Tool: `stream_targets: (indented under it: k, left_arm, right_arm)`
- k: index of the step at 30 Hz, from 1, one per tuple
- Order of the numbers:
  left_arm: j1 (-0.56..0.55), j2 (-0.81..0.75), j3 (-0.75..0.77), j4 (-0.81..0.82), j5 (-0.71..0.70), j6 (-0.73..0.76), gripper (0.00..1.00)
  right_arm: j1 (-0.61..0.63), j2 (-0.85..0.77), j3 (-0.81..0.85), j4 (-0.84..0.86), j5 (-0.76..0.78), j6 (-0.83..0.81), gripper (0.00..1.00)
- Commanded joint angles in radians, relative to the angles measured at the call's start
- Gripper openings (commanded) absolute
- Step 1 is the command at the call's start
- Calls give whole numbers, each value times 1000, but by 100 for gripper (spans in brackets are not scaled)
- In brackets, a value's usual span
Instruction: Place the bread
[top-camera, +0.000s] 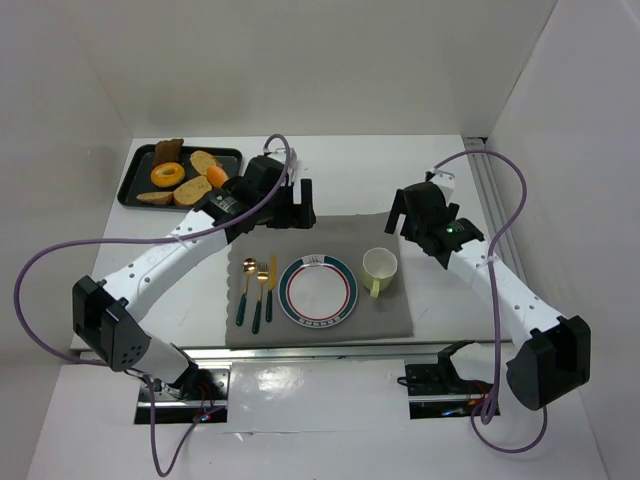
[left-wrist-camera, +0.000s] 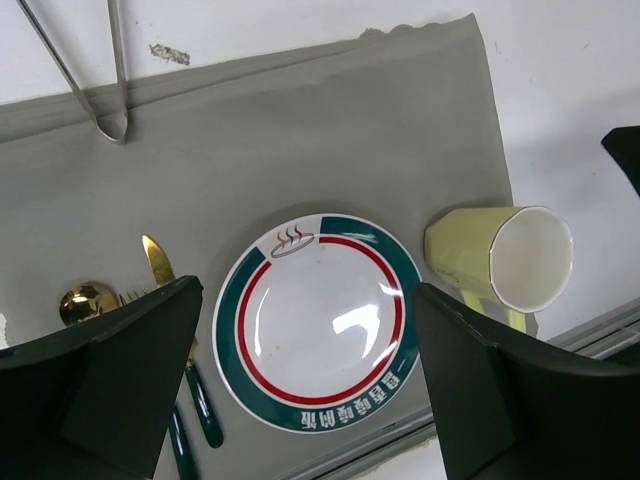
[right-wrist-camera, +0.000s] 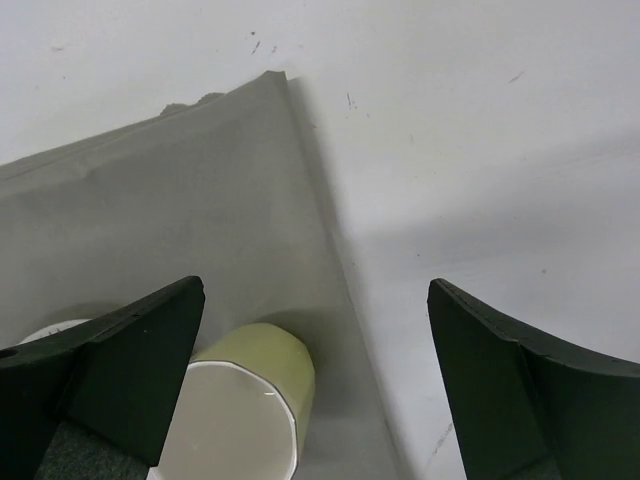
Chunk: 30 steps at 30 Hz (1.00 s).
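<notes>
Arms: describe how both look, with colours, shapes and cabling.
The left arm and right arm have white tubular links between chunky black joint housings and boxy black bases. Each trails a thin purple cable that loops loosely out to its side. The left gripper and right gripper are black, with broad wedge-shaped fingers.

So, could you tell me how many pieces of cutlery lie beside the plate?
3, side by side left of the plate: spoon outermost, fork in the middle, knife nearest it.
</notes>
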Motion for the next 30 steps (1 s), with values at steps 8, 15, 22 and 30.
stream_targets:
  k: [8,15,22,30]
  left_arm:
    - [-2,11,56,-17,36,59,99]
    - [7,253,240,-137,-35,76,99]
    - [101,600,585,-360,-113,68,99]
    - [210,706,640,-367,-118,33,99]
  right_arm:
    - [8,-53,19,0,14,6,100]
    - [8,-72,9,1,-21,15,100]
    - [8,-94,-16,12,-30,15,100]
    - [8,-94,-16,-10,-41,26,100]
